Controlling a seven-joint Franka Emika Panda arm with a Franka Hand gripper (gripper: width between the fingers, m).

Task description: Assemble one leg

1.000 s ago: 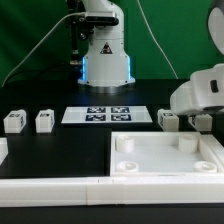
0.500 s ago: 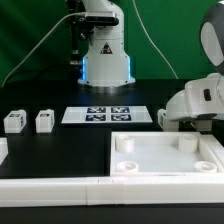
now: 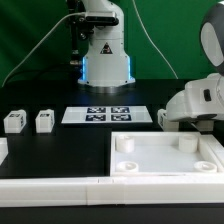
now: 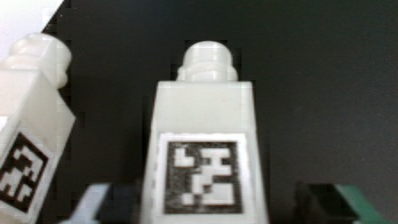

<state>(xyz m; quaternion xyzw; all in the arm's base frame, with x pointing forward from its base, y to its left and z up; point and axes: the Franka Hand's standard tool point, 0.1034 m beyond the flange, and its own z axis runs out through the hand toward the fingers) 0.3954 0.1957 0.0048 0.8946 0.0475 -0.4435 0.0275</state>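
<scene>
In the wrist view a white leg (image 4: 205,120) with a black-and-white tag lies on the black table between my gripper's (image 4: 217,205) fingers. The jaws are open, with a gap showing only on the right side of the leg. A second leg (image 4: 32,120) lies right beside it. In the exterior view my gripper (image 3: 196,122) is low over the table at the right, and the hand hides most of what is under it. One leg (image 3: 168,119) shows just beside it. Two more legs (image 3: 13,122) (image 3: 44,121) stand at the left.
The large white square panel (image 3: 165,158) with round corner sockets lies in front of the gripper. The marker board (image 3: 103,114) lies at the middle, before the robot base (image 3: 105,55). A white rail (image 3: 100,188) runs along the front.
The arm has come down and a little toward the exterior view's left over the legs at the right, then stayed still. Nothing else has moved.
</scene>
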